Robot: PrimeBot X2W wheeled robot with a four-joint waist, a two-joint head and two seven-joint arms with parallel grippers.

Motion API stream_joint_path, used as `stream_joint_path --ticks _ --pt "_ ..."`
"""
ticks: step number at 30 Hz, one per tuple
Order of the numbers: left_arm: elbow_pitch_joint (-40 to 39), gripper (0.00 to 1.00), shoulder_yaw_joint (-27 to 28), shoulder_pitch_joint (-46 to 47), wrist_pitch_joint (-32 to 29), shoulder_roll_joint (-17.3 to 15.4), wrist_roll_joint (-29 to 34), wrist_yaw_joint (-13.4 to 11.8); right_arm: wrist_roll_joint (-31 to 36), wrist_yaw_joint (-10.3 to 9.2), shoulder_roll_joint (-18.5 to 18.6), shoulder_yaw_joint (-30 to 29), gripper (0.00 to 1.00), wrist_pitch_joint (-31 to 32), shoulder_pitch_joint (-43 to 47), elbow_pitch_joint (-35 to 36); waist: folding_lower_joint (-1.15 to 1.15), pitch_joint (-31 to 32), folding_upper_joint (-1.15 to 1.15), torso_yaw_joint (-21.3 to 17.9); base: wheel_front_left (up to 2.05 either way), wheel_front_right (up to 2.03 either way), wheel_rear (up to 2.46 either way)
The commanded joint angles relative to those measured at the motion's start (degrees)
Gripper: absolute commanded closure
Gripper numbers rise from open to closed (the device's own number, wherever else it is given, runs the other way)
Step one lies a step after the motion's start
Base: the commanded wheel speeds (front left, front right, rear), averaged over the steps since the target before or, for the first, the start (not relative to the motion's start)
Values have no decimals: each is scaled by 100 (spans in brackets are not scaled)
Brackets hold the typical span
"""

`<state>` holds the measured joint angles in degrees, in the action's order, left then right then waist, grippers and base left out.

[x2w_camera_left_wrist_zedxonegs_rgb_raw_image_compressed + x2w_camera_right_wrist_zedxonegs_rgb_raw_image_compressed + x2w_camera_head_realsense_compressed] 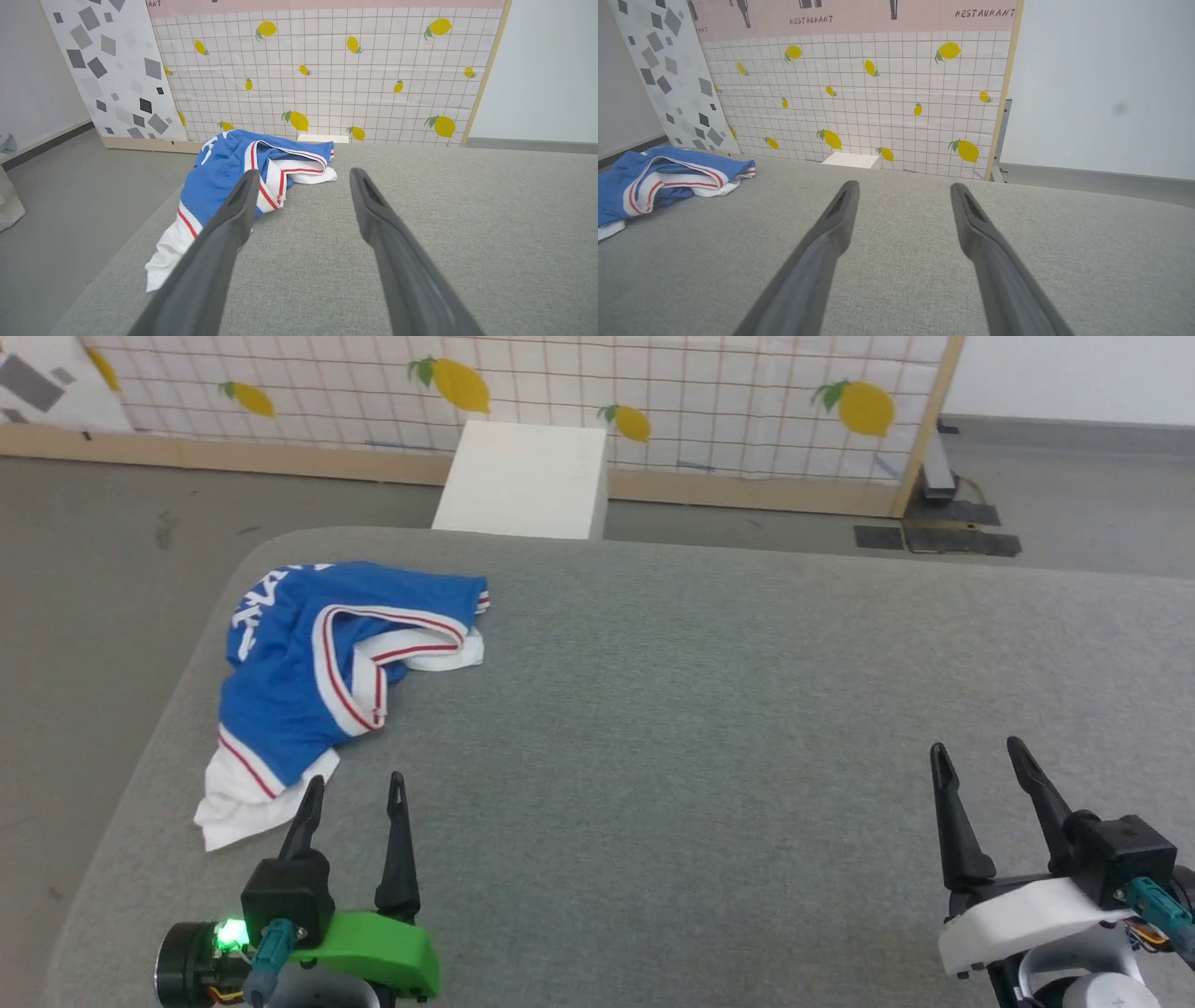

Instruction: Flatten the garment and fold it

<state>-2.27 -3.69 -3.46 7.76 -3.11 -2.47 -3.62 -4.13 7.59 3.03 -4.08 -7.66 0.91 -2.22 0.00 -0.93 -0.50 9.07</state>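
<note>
Left jaws, spread apart and empty, hang over the grey tabletop (pixel 709 709), with the shirt (pixel 299 663) just ahead of their left finger, crumpled in a heap, a white sleeve trailing toward them. Right jaws, also apart and empty, have the shirt far off to their left. Nothing looks done yet: flattening and every fold remain, beginning with a first grab
</note>
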Motion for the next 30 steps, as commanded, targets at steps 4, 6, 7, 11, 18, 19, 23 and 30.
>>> stream_joint_path --ticks 4,6,7,11,18,19,23,30 --pt "-29 0 -17 -98 98 14 -68 -67 -66 -6 -8 52 0 -104 0 -48 0 18 29 325 0 0 0" --pt "-37 0 -20 -123 121 14 -83 -84 -73 -6 -8 80 0 -128 10 -59 0 21 30 423 0 0 0" --pt "-40 0 -21 -134 131 14 -89 -90 -74 -6 -8 94 0 -138 16 -64 0 22 30 464 0 0 0" --pt "-60 0 -29 -177 178 15 -114 -118 -94 -6 -9 133 0 -185 48 -83 0 29 31 670 0 0 0" --pt "-90 0 -22 -273 262 16 -131 -144 -166 -7 -10 178 0 -269 88 -147 0 92 34 1025 0 0 0" --pt "-92 0 -17 -285 272 17 -130 -143 -177 -7 -10 182 0 -280 92 -158 0 105 35 1068 0 0 0" --pt "-100 0 11 -340 319 17 -129 -134 -236 -7 -10 215 0 -327 116 -202 0 157 36 1242 0 0 0" --pt "-127 0 39 -430 403 19 -133 -125 -330 -8 -11 245 0 -411 147 -286 0 211 39 1482 0 0 0"
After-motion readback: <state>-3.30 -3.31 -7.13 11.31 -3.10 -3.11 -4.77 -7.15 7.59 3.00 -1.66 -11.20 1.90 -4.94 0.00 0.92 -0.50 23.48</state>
